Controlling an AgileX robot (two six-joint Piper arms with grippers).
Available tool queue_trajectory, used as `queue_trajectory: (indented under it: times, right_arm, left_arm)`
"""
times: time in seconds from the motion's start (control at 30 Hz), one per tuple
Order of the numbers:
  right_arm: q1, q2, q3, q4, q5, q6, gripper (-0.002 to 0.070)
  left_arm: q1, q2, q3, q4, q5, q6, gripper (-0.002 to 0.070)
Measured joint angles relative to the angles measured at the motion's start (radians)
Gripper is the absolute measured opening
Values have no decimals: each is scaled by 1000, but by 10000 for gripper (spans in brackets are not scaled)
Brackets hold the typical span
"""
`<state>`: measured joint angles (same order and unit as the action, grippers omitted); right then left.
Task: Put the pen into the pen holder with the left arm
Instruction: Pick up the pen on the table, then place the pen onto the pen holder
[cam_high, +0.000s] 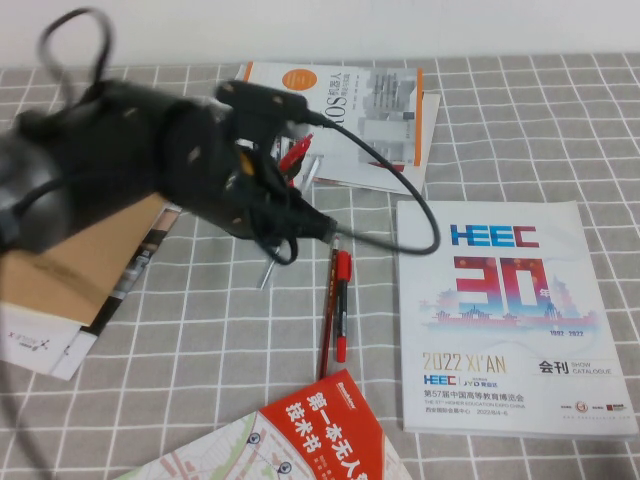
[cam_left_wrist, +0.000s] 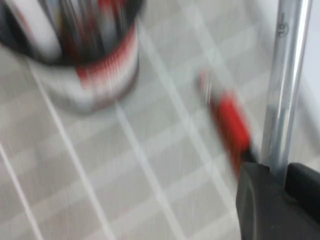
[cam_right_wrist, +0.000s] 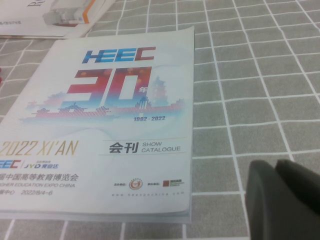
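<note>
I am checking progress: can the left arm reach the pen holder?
Probably yes: left gripper, shut on the pen, hangs near the pen holder, nothing standing between. Right gripper sits by the catalogue.

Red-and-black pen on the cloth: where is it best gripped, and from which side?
Grip the red-and-black pen mid-barrel from straight above, closing across its width: it lies flat, with the thin dark-red pen close alongside. The left gripper, above the cloth, holds the silver pen; the right gripper is near the catalogue.
</note>
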<state>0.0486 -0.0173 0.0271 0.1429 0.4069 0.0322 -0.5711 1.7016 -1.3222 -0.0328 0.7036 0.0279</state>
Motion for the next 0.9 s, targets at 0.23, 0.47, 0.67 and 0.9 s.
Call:
queue_trajectory:
  times: [0.23, 0.47, 0.67, 0.9]
  right_arm:
    - [0, 0, 0, 0, 0, 0, -13]
    - [0, 0, 0, 0, 0, 0, -13]
    - [0, 0, 0, 0, 0, 0, -13]
    - [0, 0, 0, 0, 0, 0, -13]
  left_arm:
    - [0, -175, 313, 0, -744, 2, 48]
    - [34, -117, 402, -6, -1238, 2, 48]
    - [110, -17, 402, -8, -1382, -80, 47]
    - [166, 89, 353, 44, -1404, -186, 47]
